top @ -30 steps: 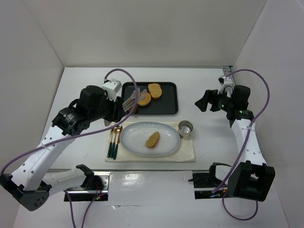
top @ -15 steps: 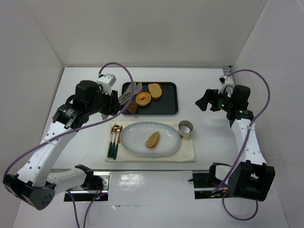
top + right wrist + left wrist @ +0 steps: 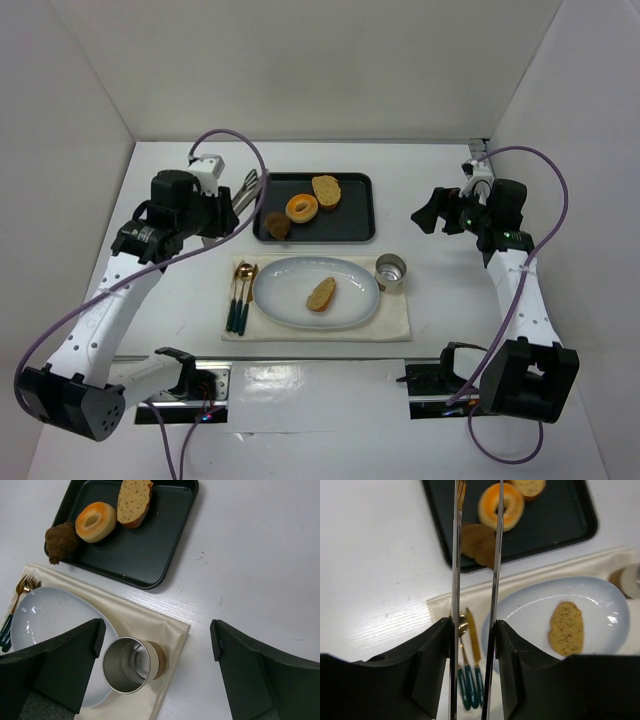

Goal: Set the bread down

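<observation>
The bread (image 3: 321, 294), a small narrow oval slice, lies flat on the pale blue plate (image 3: 280, 275); it also shows in the left wrist view (image 3: 565, 628). My left gripper (image 3: 220, 212) is shut on metal tongs (image 3: 248, 184) and holds them over the table just left of the black tray (image 3: 350, 228). In the left wrist view the tongs' blades (image 3: 455, 555) stand apart with nothing between them. My right gripper (image 3: 432, 215) is open and empty, hovering right of the tray, above the steel cup (image 3: 127, 665).
The tray holds a larger slice (image 3: 326, 190), an orange ring bun (image 3: 301, 208) and a dark brown pastry (image 3: 276, 226). The plate, the cup (image 3: 391, 270) and the cutlery (image 3: 240, 295) sit on a cream napkin (image 3: 395, 318). White walls enclose the table.
My left arm has drawn back to the left with the tongs, from over the ring bun to beside the tray's left edge. The bread and the right arm have not moved.
</observation>
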`<control>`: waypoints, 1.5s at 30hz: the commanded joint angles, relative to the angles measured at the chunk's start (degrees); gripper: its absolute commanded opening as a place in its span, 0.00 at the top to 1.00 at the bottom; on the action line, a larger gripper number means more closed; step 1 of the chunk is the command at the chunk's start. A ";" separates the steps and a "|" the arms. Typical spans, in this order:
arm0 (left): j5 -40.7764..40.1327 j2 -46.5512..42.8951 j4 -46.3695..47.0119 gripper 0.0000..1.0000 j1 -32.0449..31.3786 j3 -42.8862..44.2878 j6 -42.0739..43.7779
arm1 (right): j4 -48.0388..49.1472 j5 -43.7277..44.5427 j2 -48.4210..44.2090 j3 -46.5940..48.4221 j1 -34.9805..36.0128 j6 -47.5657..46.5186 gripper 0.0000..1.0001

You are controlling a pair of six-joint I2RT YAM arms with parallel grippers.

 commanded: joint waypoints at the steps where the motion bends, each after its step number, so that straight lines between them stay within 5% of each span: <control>1: -5.10 0.07 3.56 0.47 4.22 -1.15 -0.77 | 2.20 -1.43 0.50 1.73 0.33 -0.15 0.01; 12: -13.36 10.17 9.36 0.48 18.82 -6.24 -3.85 | -0.35 -6.27 -2.48 1.73 0.33 -8.58 0.01; 23: -20.75 23.62 11.22 0.48 18.82 -5.46 -1.66 | -1.58 -6.80 -3.54 2.26 0.33 -9.20 0.01; 32: -17.60 33.12 6.99 0.43 20.58 -5.54 -1.57 | -1.58 -6.80 -3.54 2.26 0.33 -9.20 0.01; 41: -14.42 37.43 4.44 0.31 20.58 -4.14 -1.57 | -2.11 -7.33 -3.54 2.79 0.33 -9.20 0.01; 45: -13.81 34.36 4.44 0.19 20.58 -4.14 -1.57 | -2.11 -7.33 -3.54 2.79 0.33 -7.62 0.01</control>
